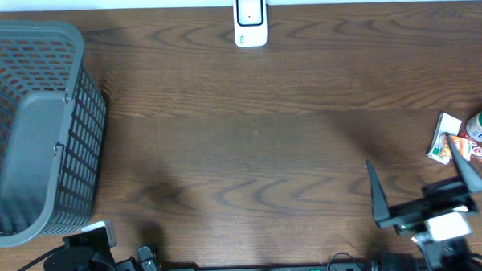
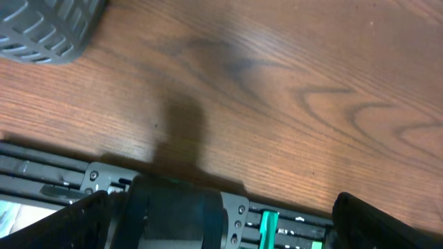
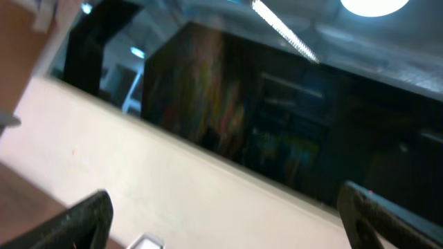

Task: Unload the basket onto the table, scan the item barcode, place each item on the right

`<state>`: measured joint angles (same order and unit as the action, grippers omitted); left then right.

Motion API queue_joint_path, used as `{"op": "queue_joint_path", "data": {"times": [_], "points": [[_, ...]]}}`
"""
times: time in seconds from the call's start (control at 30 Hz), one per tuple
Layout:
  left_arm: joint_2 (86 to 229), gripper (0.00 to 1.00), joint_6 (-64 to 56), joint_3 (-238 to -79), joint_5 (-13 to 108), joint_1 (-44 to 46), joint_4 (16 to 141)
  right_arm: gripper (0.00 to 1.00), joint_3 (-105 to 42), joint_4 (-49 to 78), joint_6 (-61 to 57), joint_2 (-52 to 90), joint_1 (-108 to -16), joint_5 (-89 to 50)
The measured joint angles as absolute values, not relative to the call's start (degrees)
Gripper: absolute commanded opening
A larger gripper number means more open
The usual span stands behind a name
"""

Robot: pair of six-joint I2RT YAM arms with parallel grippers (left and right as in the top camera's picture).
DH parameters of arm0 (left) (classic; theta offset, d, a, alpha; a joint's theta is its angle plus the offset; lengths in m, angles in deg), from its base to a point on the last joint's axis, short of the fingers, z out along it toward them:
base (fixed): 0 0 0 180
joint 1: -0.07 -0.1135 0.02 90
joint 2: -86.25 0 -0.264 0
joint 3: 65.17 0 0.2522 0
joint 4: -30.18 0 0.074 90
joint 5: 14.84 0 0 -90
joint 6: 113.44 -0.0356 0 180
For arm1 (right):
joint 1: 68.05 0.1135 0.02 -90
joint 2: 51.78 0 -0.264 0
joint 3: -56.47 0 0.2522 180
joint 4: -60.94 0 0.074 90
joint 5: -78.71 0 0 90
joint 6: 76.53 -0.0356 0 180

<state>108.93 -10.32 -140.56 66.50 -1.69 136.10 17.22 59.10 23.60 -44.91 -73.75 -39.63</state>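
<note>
Right claw lower right, jaws wide, empty; my left claw wide too. Packet right edge, scanner top centre.

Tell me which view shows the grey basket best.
Overhead: the grey basket shows almost whole at the frame's left, with its mesh walls and floor visible. Left wrist catches only one corner of it; right wrist shows none of it.
</note>
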Motion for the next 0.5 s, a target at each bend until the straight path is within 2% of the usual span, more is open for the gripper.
{"op": "queue_joint_path", "data": {"times": [0.2, 0.4, 0.5], "points": [[108.93, 0.99, -10.34, -140.56, 66.5, -1.69, 136.1, 0.99, 31.71, 60.21, 21.17, -50.5, -73.75, -35.63], [108.93, 0.99, -10.34, -140.56, 66.48, -1.69, 136.1, 0.99, 39.82, 59.91, 17.0, -50.85, -73.18, -29.02], [108.95, 0.99, -10.34, -140.56, 66.48, -1.69, 136.1, 0.99, 42.24, 55.14, 15.47, -50.94, -72.5, -26.03]]}}
